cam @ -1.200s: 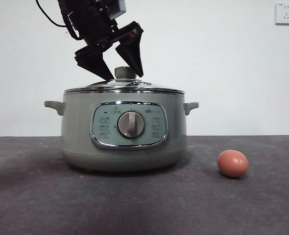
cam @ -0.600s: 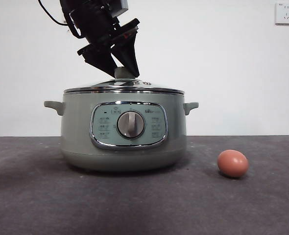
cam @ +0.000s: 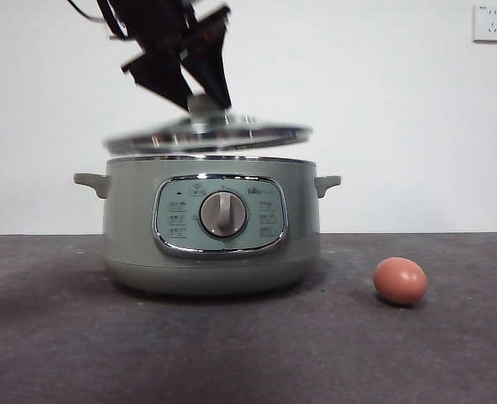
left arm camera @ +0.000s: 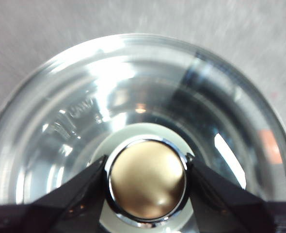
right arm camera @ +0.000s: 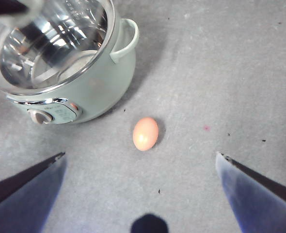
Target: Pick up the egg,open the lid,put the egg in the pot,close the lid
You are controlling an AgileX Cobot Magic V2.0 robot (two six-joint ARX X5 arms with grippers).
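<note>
The glass lid (cam: 206, 133) hangs tilted a little above the sage-green pot (cam: 139, 219), blurred by motion. My left gripper (cam: 205, 103) is shut on the lid's knob (left arm camera: 147, 180), one jaw on each side, with the glass dome (left arm camera: 85, 97) filling the left wrist view. On the table to the right of the pot lies the brown-orange egg (cam: 400, 280), untouched. High above it my right gripper (right arm camera: 140, 155) is open and holds nothing; below it are the egg (right arm camera: 145, 133) and the pot (right arm camera: 104, 82) with its shiny inside showing.
The pot's control panel and grey dial (cam: 223, 214) face the front camera. A white wall socket (cam: 491, 23) sits at the top right. Grey table surface (cam: 451, 353) stretches around the egg and in front of the pot.
My left gripper closed on the knob and has raised the lid off the pot's rim. The egg has stayed in place.
</note>
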